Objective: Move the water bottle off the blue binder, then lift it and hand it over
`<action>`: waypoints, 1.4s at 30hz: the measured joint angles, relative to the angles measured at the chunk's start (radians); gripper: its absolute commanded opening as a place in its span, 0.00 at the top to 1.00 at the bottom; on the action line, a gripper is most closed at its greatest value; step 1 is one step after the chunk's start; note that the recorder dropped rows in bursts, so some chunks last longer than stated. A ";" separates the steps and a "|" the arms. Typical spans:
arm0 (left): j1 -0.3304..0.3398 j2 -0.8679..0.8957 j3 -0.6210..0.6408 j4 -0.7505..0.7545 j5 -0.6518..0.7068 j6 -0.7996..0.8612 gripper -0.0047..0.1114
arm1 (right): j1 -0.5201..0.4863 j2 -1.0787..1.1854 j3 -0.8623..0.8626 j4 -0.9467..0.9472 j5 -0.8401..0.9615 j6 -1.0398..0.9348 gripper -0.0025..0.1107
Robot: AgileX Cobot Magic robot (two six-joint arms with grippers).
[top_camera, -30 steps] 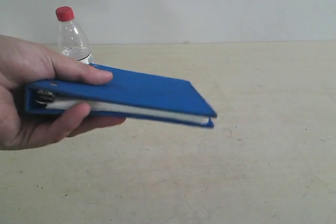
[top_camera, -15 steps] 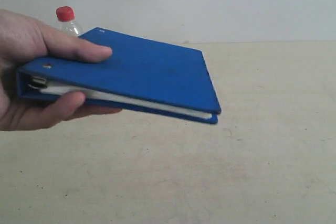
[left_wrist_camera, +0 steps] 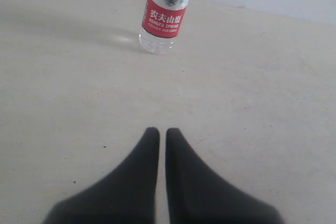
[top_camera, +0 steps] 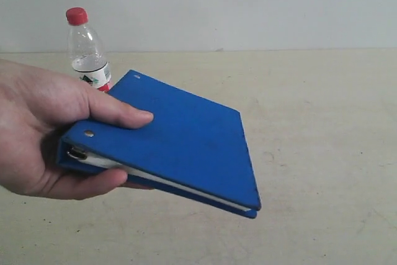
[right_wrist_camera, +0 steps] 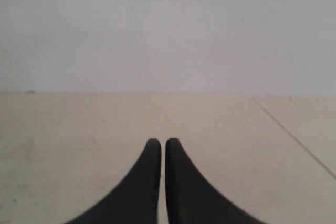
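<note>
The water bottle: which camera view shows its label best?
The left wrist view: the water bottle stands close, label sharp, though its cap is cut off. The exterior view shows it small, its base behind the blue binder. The right wrist view lacks it.

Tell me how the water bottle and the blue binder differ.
The water bottle stands upright; the blue binder is tilted. The water bottle rests on the table, untouched; the blue binder is gripped at its spine by a hand. The water bottle is clear with a red cap; the blue binder is opaque. Both are closed.
</note>
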 measured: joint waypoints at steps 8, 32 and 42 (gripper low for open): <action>0.000 0.000 0.000 0.000 -0.001 0.000 0.92 | 0.001 0.000 0.005 0.610 0.175 -0.629 0.98; -0.002 0.000 0.000 0.000 -0.004 0.000 0.92 | 0.001 0.000 0.005 0.629 0.165 -0.341 0.98; -0.002 0.000 0.000 0.000 -0.004 0.000 0.92 | 0.001 0.000 0.005 0.629 0.272 -0.342 0.98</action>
